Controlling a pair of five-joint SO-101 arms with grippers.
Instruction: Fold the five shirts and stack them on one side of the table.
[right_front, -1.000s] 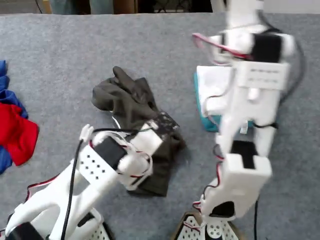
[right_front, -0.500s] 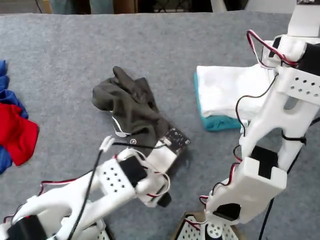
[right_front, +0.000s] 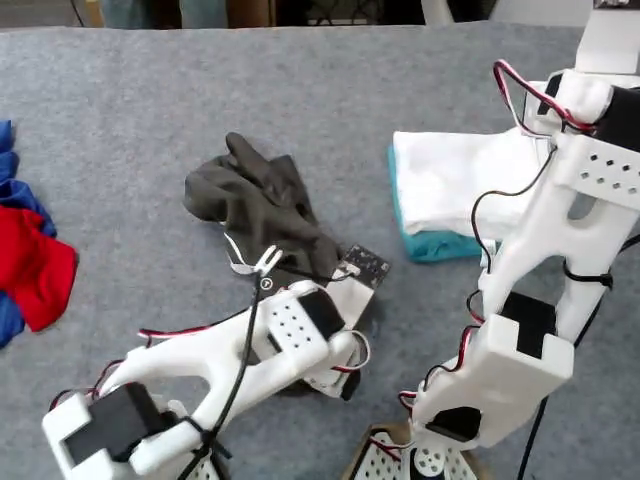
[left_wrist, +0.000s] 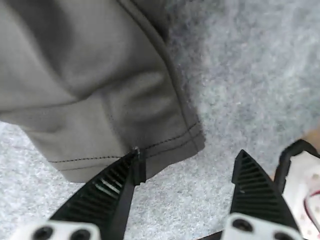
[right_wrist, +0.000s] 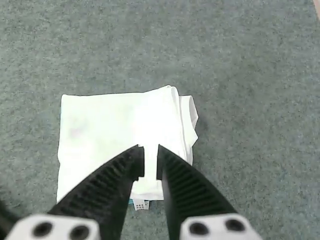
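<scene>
Grey felt-covered counter, seen from above. Its fibrous, mottled covering runs side to side and ends at a straight far edge near the top of the high view. Beyond that edge lies a dark strip of room, in which a brown wooden panel and a pale yellow wooden piece stand. Illumination is even and diffuse, with soft shadows.

Right gripper, jaws nearly together, over folded white shirt, grey table.
</scene>
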